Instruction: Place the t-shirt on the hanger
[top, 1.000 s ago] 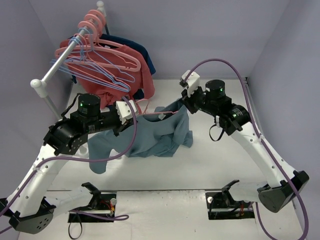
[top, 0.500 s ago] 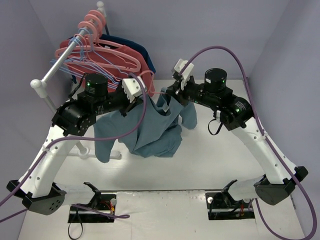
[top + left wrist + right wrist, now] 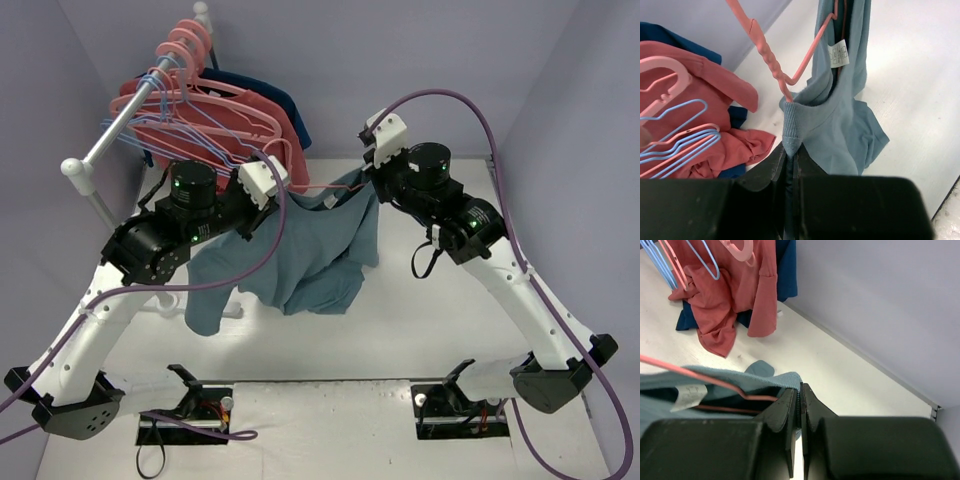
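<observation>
Teal t-shirt (image 3: 310, 250) hangs stretched between the left gripper (image 3: 790, 150) and right gripper (image 3: 801, 392), both clenched on its collar; the thin hanger (image 3: 772, 62) could slide out if either slips.

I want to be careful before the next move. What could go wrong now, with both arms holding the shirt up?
The left gripper and the right gripper each pinch only the collar edge of the t-shirt; the cloth may slip out and drop.
The hanger lies only partly inside the neck opening; it might tip out.
The left arm is close to the crowded rack; it could snag there.
</observation>
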Controlling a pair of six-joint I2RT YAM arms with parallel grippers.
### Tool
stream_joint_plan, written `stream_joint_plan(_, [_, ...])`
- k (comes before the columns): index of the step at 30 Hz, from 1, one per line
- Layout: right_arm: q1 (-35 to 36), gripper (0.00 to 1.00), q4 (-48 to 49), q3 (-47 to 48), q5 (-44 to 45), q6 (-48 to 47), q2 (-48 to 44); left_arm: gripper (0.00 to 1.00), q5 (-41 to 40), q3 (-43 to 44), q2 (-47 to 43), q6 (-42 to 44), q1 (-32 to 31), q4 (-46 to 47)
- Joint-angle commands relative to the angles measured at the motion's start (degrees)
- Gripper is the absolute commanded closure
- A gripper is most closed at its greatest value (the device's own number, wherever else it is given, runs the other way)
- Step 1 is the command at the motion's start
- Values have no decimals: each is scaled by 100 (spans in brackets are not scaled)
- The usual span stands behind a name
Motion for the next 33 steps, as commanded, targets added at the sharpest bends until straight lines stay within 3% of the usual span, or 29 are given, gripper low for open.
stream_joint_plan(1, [1, 100, 480, 189, -26, 216, -99, 100, -97, 87, 48, -121, -326, 600])
stream_joint_plan(15, [182, 100, 518, 382, -1294, 814, 107, 100, -568, 30, 375, -10, -514, 1428])
stream_joint_plan(20, [265, 100, 611, 244, -1545, 868, 168, 100, 204, -555, 304, -37, -505, 1995])
stream_joint_plan(27, [376, 99, 713, -80, -1560, 990, 163, 100, -345, -1432, 43, -287, -478, 2863])
stream_joint_plan(33, [371, 96, 743, -427, -1476, 939, 177, 100, -178, -2486, -508, -337, -416, 4287])
